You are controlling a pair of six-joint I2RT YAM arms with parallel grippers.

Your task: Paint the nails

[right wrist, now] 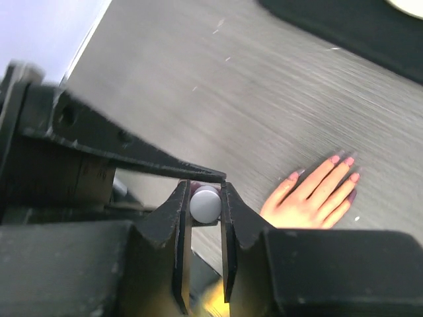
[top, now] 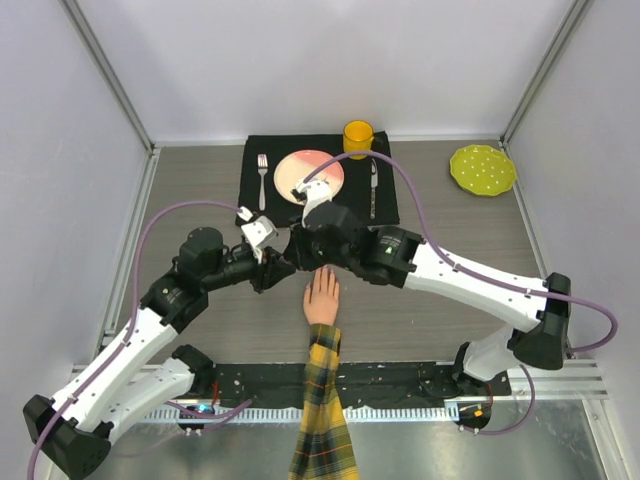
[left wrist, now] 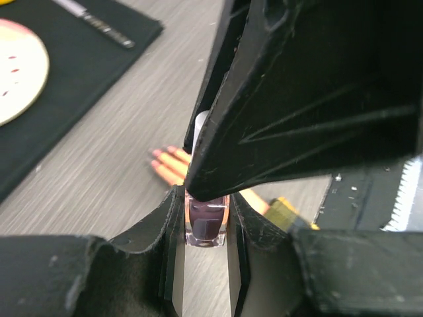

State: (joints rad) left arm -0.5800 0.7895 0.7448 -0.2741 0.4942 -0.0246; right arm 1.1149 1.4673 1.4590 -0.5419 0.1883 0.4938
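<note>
The pale mannequin hand [top: 322, 297] lies palm down with its plaid sleeve [top: 322, 420] toward the near edge. Its nails [right wrist: 340, 160] look pink and also show in the left wrist view [left wrist: 157, 153]. My left gripper [left wrist: 207, 210] is shut on the purple polish bottle [left wrist: 207, 226], holding it above the table just left of the fingertips. My right gripper [right wrist: 204, 190] is shut on the bottle's white cap [right wrist: 205, 206] from above. In the top view the left gripper [top: 278, 270] and right gripper [top: 300, 252] meet and hide the bottle.
A black placemat [top: 252, 195] at the back holds a pink plate [top: 310, 172], a fork [top: 262, 180] and a knife [top: 373, 190]. A yellow cup [top: 358, 138] stands on its back right part. A green dotted plate [top: 483, 168] lies at the back right.
</note>
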